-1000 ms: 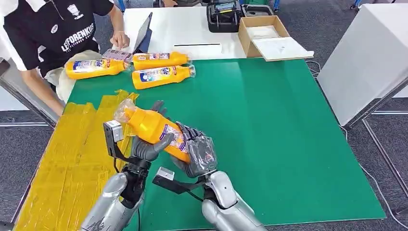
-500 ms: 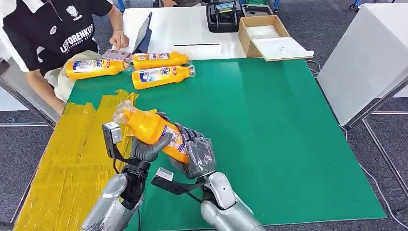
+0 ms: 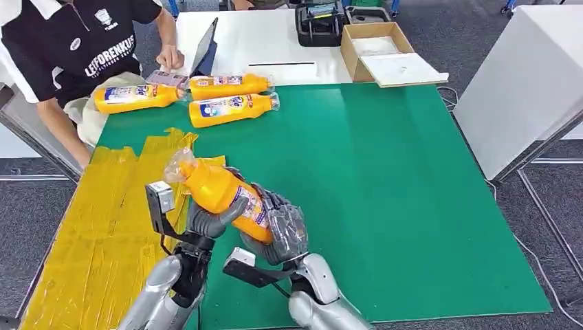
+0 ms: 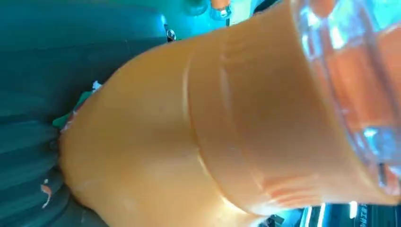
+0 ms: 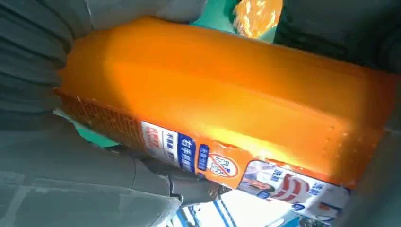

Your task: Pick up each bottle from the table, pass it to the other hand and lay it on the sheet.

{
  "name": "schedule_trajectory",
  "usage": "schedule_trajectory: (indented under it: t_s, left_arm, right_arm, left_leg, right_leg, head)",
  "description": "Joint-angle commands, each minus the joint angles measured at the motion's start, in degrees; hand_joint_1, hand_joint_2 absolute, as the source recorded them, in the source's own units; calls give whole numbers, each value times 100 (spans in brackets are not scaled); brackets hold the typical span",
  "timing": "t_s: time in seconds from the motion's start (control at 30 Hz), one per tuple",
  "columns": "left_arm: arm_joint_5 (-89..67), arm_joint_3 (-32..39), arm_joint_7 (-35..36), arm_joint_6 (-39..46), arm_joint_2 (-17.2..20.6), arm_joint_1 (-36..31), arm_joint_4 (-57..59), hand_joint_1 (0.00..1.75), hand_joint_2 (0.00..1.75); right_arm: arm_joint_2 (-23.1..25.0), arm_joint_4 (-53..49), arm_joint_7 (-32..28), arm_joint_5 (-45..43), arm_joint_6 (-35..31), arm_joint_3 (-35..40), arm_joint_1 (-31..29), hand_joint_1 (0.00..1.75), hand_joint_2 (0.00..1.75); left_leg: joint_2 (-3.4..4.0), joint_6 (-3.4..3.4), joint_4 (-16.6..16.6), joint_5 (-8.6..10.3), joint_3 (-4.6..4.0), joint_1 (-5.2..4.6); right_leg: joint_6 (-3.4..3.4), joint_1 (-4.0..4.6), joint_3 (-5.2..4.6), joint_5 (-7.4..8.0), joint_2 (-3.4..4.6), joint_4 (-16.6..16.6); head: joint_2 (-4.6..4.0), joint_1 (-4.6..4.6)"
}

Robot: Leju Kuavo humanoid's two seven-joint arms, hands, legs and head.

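In the head view, an orange plastic bottle with a printed label and a clear crinkled wrap over its cap end is held tilted above the green table mat, cap end up and toward the yellow sheet. The left hand clasps it from below near the middle, grey thumb curled against its side; the right hand wraps the lower, labelled end with dark fingers. The sheet is glossy, wrinkled yellow film lying on the mat's left part. Three more orange bottles lie on their sides at the mat's far left corner, near a seated person in a black shirt. Beyond stand a white table with an open cardboard box; the floor is grey carpet. In the left wrist view, the bottle's smooth orange wall lies against the hand's ribbed grey cover. In the right wrist view, grey fingers close round the bottle, its label showing red and blue print.
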Motion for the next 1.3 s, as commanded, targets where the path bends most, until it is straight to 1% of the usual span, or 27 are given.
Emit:
schedule_trajectory:
  t_s: [0.03, 0.1, 0.13, 0.2, 0.23, 0.27, 0.3, 0.37, 0.4, 0.47, 0.5, 0.53, 0.57, 0.6, 0.63, 0.67, 0.7, 0.73, 0.8, 0.87, 0.9, 0.93, 1.03, 1.07, 1.13, 1.2, 1.3]
  left_arm:
    - [19, 663, 27, 218, 53, 78, -415, 175, 175]
    - [19, 683, 27, 220, 72, 77, -417, 175, 175]
    - [17, 686, 24, 219, 34, 70, -405, 175, 175]
    - [17, 686, 24, 219, 34, 70, -405, 175, 175]
    - [-122, 683, -90, 310, 53, 120, -441, 175, 175]
    - [-161, 713, -142, 331, 116, 205, -521, 175, 175]
    - [-234, 762, -231, 397, 200, 318, -638, 175, 175]
    - [-323, 906, -292, 478, 280, 527, -790, 175, 175]
    - [-468, 989, -377, 580, 305, 605, -827, 175, 175]
    - [-906, 1139, -532, 973, 289, 671, -921, 175, 175]
    - [-1646, 1290, -721, 1569, 281, 722, -1012, 175, 175]
    - [-2258, 1370, -868, 2094, 258, 737, -1063, 175, 175]
    - [-2664, 1464, -922, 2389, 268, 780, -1113, 175, 175]
    - [-3334, 1524, -1053, 2876, 311, 812, -1128, 175, 175]
    - [-4275, 1592, -1113, 3512, 379, 853, -1100, 175, 175]
    - [-4751, 1644, -1021, 3669, 454, 889, -1061, 175, 175]
    - [-5292, 1676, -1008, 3931, 516, 896, -980, 175, 175]
    - [-5280, 1700, -1007, 3931, 523, 895, -948, 175, 175]
    - [-5280, 1700, -1007, 3931, 523, 895, -948, 175, 175]
    - [-5980, 1644, -925, 4262, 573, 846, -764, 175, 175]
    - [-7008, 1755, -675, 4531, 601, 823, -597, 175, 175]
    - [-7469, 1800, -594, 4531, 633, 798, -436, 175, 175]
    - [-9333, 2164, 158, 4531, 647, 672, 169, 175, 175]
    - [-9920, 2249, 363, 4531, 657, 656, 252, 175, 175]
    - [-9920, 2249, 363, 4531, 657, 656, 252, 175, 175]
    - [-10704, 2030, 903, 4531, 826, 618, 651, 175, 175]
    - [-10667, 1961, 964, 4531, 846, 592, 770, 175, 175]
  right_arm:
    - [-1124, -2376, -663, -1482, 986, -166, 1089, 0, 175]
    - [-1136, -2400, -661, -1481, 985, -164, 1109, 0, 175]
    - [-1151, -2468, -620, -1465, 1014, -168, 1127, 0, 175]
    - [-1151, -2468, -620, -1465, 1014, -168, 1127, 0, 175]
    - [-1194, -2666, -839, -1781, 1292, -255, 1260, 0, 175]
    - [-1341, -3084, -1039, -2113, 1584, -359, 1493, 0, 175]
    - [-1566, -3714, -1264, -2400, 1779, -500, 1838, 0, 175]
    - [-1800, -4688, -1377, -2541, 1838, -616, 2460, 0, 175]
    - [-2000, -5170, -1396, -2651, 1827, -616, 2719, 0, 175]
    - [-2216, -5652, -1430, -2643, 1661, -665, 2965, 0, 175]
    - [-2340, -5937, -1451, -2601, 1464, -761, 3153, 0, 175]
    - [-2386, -6049, -1439, -2583, 1350, -832, 3244, 0, 175]
    - [-2411, -6105, -1441, -2623, 1269, -895, 3308, 0, 175]
    - [-2412, -6113, -1434, -2720, 1232, -965, 3361, 0, 175]
    - [-2408, -6074, -1415, -2872, 1253, -1017, 3386, 0, 175]
    - [-2394, -6001, -1418, -3020, 1299, -1057, 3380, 0, 175]
    - [-2365, -5918, -1419, -3103, 1301, -1111, 3379, 0, 175]
    - [-2358, -5876, -1426, -3116, 1306, -1115, 3367, 0, 175]
    - [-2358, -5876, -1426, -3116, 1306, -1115, 3367, 0, 175]
    - [-2314, -5798, -1408, -3204, 1356, -1131, 3347, 0, 175]
    - [-2305, -5752, -1366, -3244, 1455, -1126, 3331, 0, 175]
    - [-2288, -5717, -1352, -3240, 1456, -1150, 3320, 0, 175]
    - [-2221, -5596, -1227, -3283, 1656, -1279, 3251, 0, 175]
    - [-2219, -5579, -1217, -3307, 1735, -1318, 3241, 0, 175]
    - [-2219, -5579, -1217, -3307, 1735, -1318, 3241, 0, 175]
    - [-2199, -5576, -1162, -3258, 1782, -1421, 3265, 0, 175]
    - [-2187, -5571, -1139, -3269, 1820, -1444, 3272, 0, 175]
  left_leg:
    - [-18, -11, 0, -14, 30, -2]
    - [-22, -10, 3, -16, 26, -2]
    - [-13, -6, -1, -7, 8, -1]
    - [-13, -13, 7, -23, 31, -6]
    - [-7, -12, 5, -21, 24, -5]
    - [-8, -9, 1, -13, 11, -5]
    - [-13, -13, 2, -18, 24, -6]
    - [-16, -7, -4, -11, 7, -4]
    - [-22, -10, -2, -19, 21, -8]
    - [-20, -10, 2, -29, 24, -6]
    - [-17, -7, 2, -21, 9, -7]
    - [-15, -10, 5, -32, 23, -7]
    - [-15, -11, 12, -42, 29, -8]
    - [-14, -8, 9, -34, 12, -6]
    - [-14, -9, 11, -40, 21, -7]
    - [-7, -6, 1, -32, 8, -6]
    - [-7, -15, 11, -52, 43, -11]
    - [0, -8, -7, -30, 6, -4]
    - [-4, -10, -6, -36, 20, -5]
    - [-10, -9, -4, -35, 19, -6]
    - [-10, -14, -5, -39, 35, -7]
    - [-5, -12, -7, -34, 26, -2]
    - [-7, -16, -14, -32, 42, -6]
    - [-5, -12, -12, -27, 31, -4]
    - [-2, -15, -11, -29, 34, -4]
    - [1, -22, -6, -42, 55, -6]
    - [-12, -15, -12, -27, 34, -5]
  right_leg:
    - [2, -1, 37, -20, -31, 0]
    - [2, 0, 36, -21, -35, 2]
    - [1, -1, 15, -9, -20, -1]
    - [3, -4, 40, -25, -28, 9]
    - [2, -3, 32, -19, -21, 6]
    - [2, -4, 18, -11, -17, 3]
    - [2, -5, 32, -19, -26, 6]
    - [1, -4, 14, -13, -22, 0]
    - [2, -7, 27, -23, -32, 3]
    - [3, -5, 34, -31, -33, 5]
    - [3, -6, 17, -21, -23, 5]
    - [3, -5, 31, -30, -25, 7]
    - [2, -6, 38, -40, -28, 14]
    - [1, -5, 21, -29, -23, 10]
    - [1, -6, 30, -36, -26, 13]
    - [3, -5, 14, -29, -14, 4]
    - [4, -8, 48, -50, -23, 16]
    - [2, -4, 8, -20, -4, -4]
    - [2, -4, 25, -27, -12, -3]
    - [2, -5, 23, -28, -19, 1]
    - [2, -5, 37, -33, -22, 1]
    - [1, -1, 30, -26, -13, -5]
    - [1, -5, 43, -28, -17, -7]
    - [1, -4, 31, -22, -11, -8]
    - [1, -3, 34, -22, -9, -7]
    - [2, -4, 55, -35, -15, -1]
    - [2, -4, 35, -26, -18, -7]
  head:
    - [0, 0]
    - [0, 2]
    - [0, 0]
    - [0, 2]
    - [0, 0]
    - [0, 0]
    - [0, 2]
    - [0, 0]
    - [0, 0]
    - [0, 2]
    - [0, -2]
    - [0, 0]
    - [0, 0]
    - [0, 0]
    - [0, 0]
    - [0, 2]
    - [0, 2]
    - [0, 0]
    - [0, 2]
    - [0, -2]
    - [0, 2]
    - [0, 0]
    - [0, -2]
    - [0, 2]
    - [0, 0]
    - [0, 2]
    - [0, 0]
